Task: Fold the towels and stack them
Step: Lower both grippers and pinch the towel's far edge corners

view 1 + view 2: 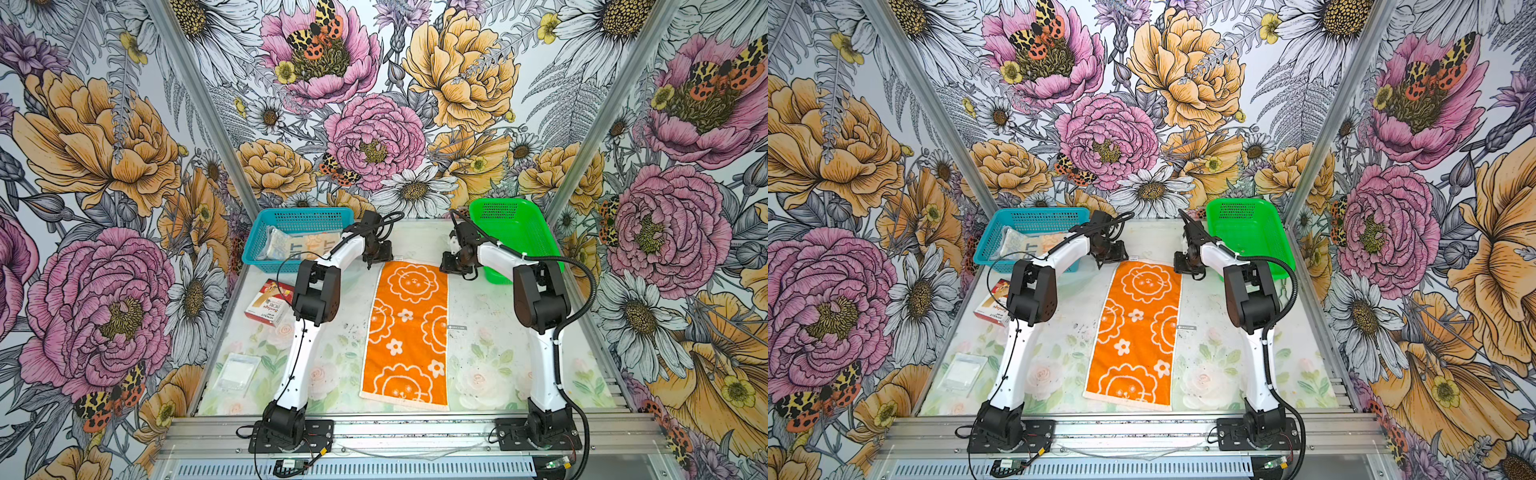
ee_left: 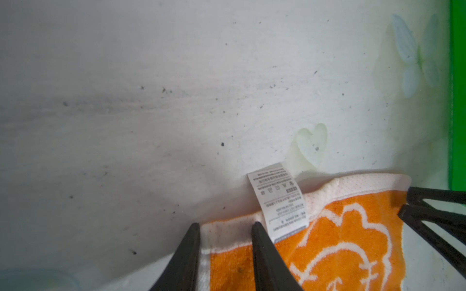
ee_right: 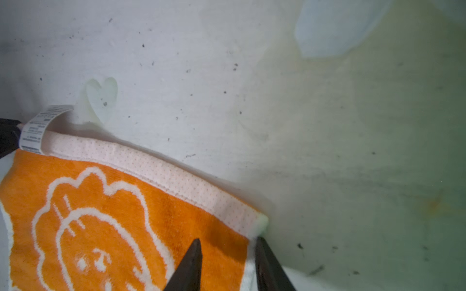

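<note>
Straddling the far corners of the orange lion towel (image 1: 405, 332), both grippers stand with jaws partly parted and cloth showing in the gap. The left gripper (image 2: 225, 224) brackets the far left corner's white border, just beside the care label (image 2: 277, 201). The right gripper (image 3: 228, 239) spans the far right edge. Neither has clamped the fabric. The towel lies flat, lengthwise, at the table's centre between the arms. A cream lettered towel (image 1: 307, 247) sits in the blue basket (image 1: 307, 212), far left.
</note>
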